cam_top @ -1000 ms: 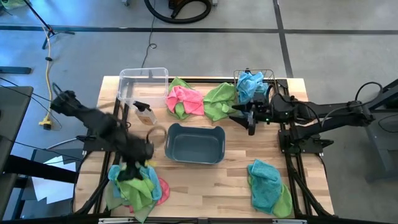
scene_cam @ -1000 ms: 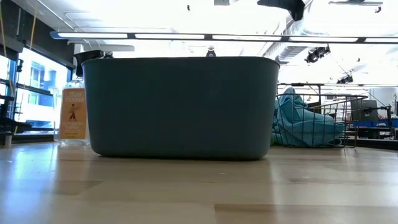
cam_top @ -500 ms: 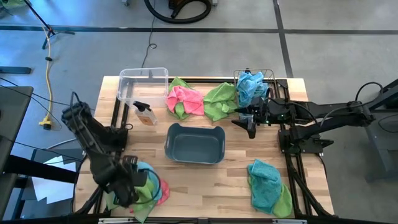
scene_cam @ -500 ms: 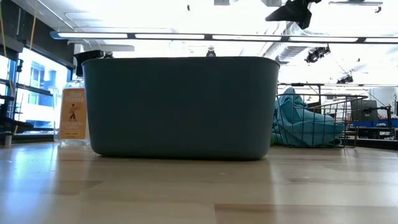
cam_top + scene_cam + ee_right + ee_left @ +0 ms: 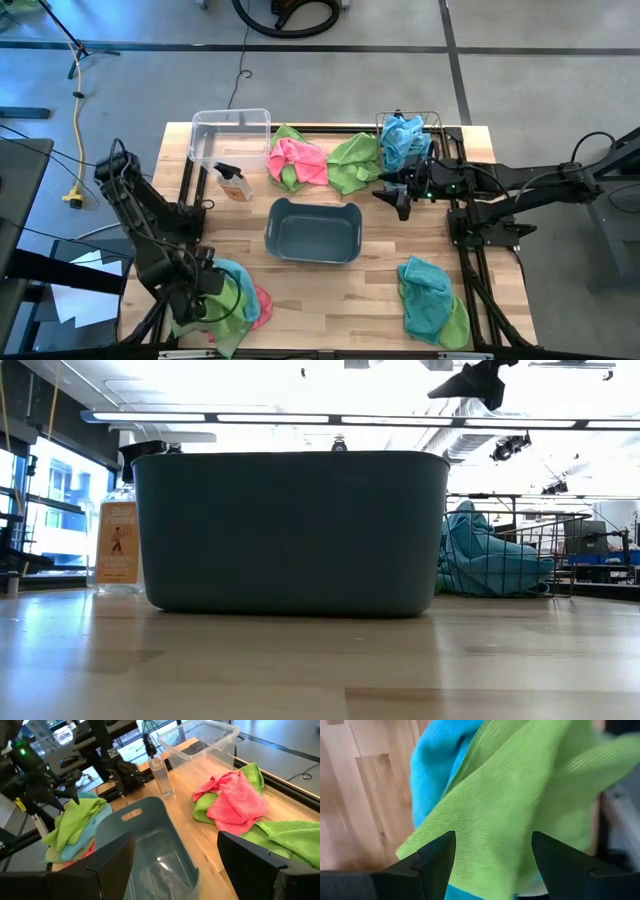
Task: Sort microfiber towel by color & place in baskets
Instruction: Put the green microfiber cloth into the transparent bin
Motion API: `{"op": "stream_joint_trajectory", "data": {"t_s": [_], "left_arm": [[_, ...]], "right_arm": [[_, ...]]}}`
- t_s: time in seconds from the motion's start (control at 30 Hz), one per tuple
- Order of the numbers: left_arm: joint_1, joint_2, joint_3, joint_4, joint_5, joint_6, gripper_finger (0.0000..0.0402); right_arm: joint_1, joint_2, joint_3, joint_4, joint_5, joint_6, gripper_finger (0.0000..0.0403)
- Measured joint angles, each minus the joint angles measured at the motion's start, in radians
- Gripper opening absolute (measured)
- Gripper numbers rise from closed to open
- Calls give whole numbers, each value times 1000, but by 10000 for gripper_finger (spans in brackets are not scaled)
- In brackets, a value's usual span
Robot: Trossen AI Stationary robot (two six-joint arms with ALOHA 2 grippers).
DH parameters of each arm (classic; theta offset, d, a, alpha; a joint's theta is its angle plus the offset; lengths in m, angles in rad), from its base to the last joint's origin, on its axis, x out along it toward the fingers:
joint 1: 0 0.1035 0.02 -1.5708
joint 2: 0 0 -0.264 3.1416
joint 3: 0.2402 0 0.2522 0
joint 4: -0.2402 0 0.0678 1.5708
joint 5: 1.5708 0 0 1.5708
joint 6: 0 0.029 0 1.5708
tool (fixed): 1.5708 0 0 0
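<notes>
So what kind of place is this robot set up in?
Probably a robotics lab or workshop, not a home. The wooden table stands on a bare concrete floor, strip lights and exposed ducts run overhead, and more equipment fills the room behind.

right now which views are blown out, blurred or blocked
Low view: ceiling lights glare white and the grey-blue tub fills the middle, hiding most of the table behind it. Left wrist view: the green towel sits so close it looks soft, between the open end effector fingers. High view: evenly lit.
</notes>
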Motion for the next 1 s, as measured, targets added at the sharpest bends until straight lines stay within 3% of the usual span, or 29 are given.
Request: {"op": "stream_joint_trajectory", "data": {"t_s": [0.23,0.43,0.57,0.73,0.77,1.0], "left_arm": [[3,-11,-121,127,3,110,250],[3,-11,-165,167,7,101,240],[3,-11,-168,206,19,93,178],[8,-11,-168,230,31,1,30],[11,-11,-168,233,43,-33,16],[24,-109,-138,256,76,-140,3]], "right_arm": [[0,0,0,0,18,22,279],[0,0,0,0,30,53,279],[0,0,0,0,54,49,279],[0,0,0,0,58,19,279],[0,0,0,0,58,19,279],[0,0,0,1,57,-32,279]]}}
